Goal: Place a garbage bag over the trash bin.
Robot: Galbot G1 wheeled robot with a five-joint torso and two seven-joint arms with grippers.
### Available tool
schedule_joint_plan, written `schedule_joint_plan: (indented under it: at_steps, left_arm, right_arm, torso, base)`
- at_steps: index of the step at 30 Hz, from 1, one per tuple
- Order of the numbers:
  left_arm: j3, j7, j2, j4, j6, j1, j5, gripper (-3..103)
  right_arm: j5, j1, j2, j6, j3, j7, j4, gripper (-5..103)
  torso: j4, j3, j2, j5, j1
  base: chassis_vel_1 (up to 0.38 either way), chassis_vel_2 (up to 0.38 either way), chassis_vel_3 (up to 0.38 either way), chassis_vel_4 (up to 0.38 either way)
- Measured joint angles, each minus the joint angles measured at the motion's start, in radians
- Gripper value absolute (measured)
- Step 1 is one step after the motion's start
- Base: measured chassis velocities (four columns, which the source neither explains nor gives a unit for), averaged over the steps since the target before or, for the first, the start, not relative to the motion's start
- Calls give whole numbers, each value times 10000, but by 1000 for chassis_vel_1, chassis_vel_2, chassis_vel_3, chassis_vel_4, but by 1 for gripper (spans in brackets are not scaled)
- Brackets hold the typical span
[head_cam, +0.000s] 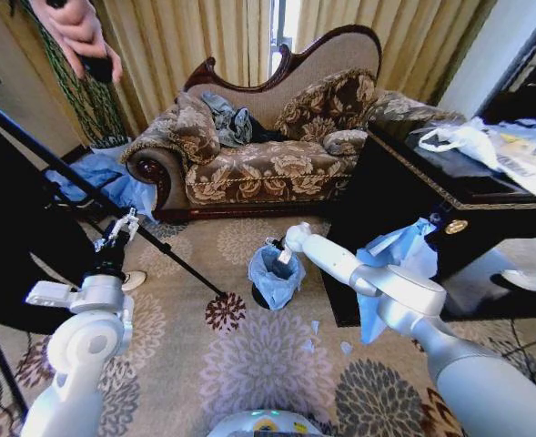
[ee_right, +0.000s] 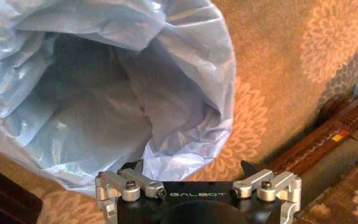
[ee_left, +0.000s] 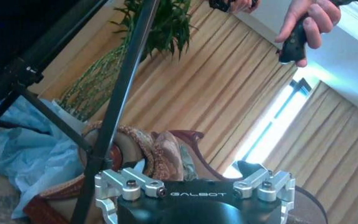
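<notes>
In front of the sofa (head_cam: 249,146), on the patterned carpet in the head view, the garbage bag (head_cam: 273,276) already drapes the trash bin (head_cam: 260,299), so the step in hand looks like seating the film around the rim. The right gripper (head_cam: 284,256) hovers at the bag's mouth, on the side toward the sofa; whether it pinches film I cannot tell. The left gripper (head_cam: 122,228) idles well to the sofa's left. In the right wrist view, the bag gapes wide; next, the loose edge probably needs pulling down evenly.
</notes>
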State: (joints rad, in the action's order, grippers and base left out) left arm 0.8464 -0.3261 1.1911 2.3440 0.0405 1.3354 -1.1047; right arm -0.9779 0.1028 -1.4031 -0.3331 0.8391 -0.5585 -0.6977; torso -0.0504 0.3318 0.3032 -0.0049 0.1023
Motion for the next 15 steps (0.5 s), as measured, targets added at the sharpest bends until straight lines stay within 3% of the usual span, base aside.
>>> schedule_joint_plan:
  at_steps: [11,15]
  left_arm:
    - [26,-4,127,187,-15,336,35,99]
    - [-54,0,149,317,-25,510,113,99]
  right_arm:
    - [98,102,-96,150,-211,100,189,100]
    - [496,135,657,255,-125,-42,-474,100]
  torso:
    - [1,1,-1,1,1]
    - [3,0,-1,1,0]
  base:
    - [0,0,0,0]
    - [0,0,0,0]
